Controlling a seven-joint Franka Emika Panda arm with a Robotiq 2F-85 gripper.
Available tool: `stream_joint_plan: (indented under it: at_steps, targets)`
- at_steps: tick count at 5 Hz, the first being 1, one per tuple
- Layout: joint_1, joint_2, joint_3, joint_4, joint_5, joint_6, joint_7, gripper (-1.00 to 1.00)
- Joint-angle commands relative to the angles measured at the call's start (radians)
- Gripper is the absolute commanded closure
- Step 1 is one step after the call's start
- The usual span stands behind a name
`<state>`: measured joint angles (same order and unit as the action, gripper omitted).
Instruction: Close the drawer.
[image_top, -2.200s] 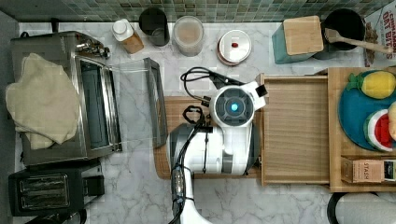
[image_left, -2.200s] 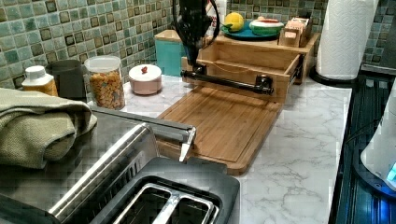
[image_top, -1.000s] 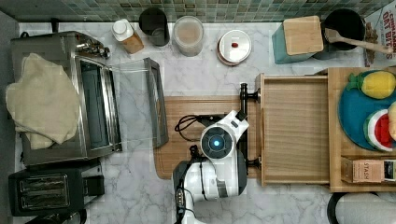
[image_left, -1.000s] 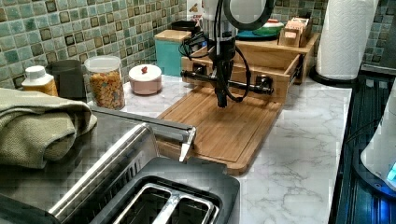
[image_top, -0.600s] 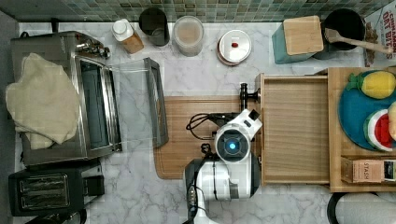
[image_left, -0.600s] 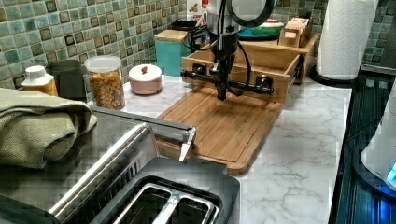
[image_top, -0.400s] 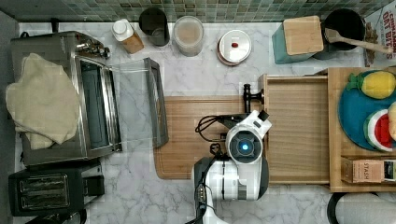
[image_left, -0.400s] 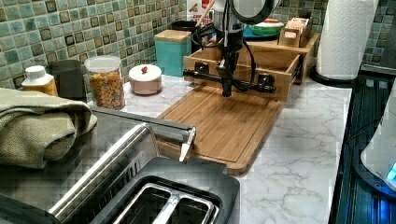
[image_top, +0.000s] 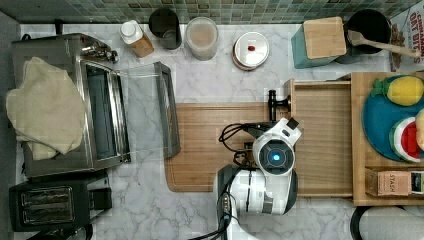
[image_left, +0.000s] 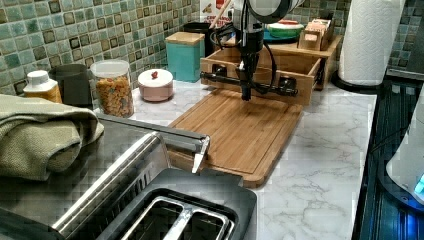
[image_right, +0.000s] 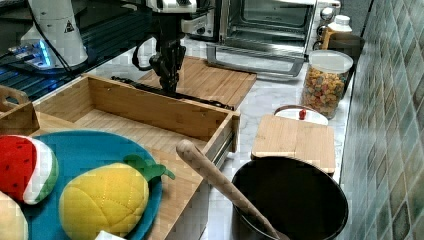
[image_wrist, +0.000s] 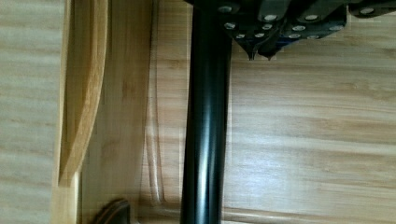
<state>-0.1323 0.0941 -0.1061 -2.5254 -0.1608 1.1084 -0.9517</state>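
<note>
As the arm swung back in off the board (image_top: 210, 145), the drawer (image_top: 325, 125) gave way. Against a second ago, its front panel had slid toward 3 o'clock in the top view, and the handle (image_top: 272, 107) had gone with it, baring a little more of the board. The push was landing (good news for the task), yet the drawer was plainly not home. It lay at 3 o'clock from the board, with a long stretch of its floor open to the sky before the shelf that carried the blue plate (image_top: 385, 125).

The gripper (image_left: 245, 92) hung straight down in front of the handle, about midway along the bar. In the wrist view the fingers (image_wrist: 275, 35) were drawn tight together, tips meeting with no gap to speak of, and there was nothing between them. They stood hard beside the dark bar on its board side, looking to be in contact with it, so this read as a shove with closed fingers and not a grasp.

By my judgement, more of the same steady push toward 3 o'clock was needed. The risk was the tips riding off the round bar.
</note>
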Motion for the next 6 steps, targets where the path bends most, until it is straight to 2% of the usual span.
stream_joint_plan:
  at_steps: [1,2,3,4,6]
  targets:
    - [-0.255,0.113,-0.175,0.297,0.266,0.033,-0.632,1.00]
    - [-0.302,0.172,-0.209,0.407,0.382,0.003,-0.813,1.00]
    - [-0.296,0.181,-0.245,0.466,0.277,-0.078,-0.710,1.00]
    - [-0.179,0.087,-0.335,0.376,0.113,-0.099,-0.436,1.00]
    - [-0.208,0.084,-0.305,0.376,0.102,-0.099,-0.429,1.00]
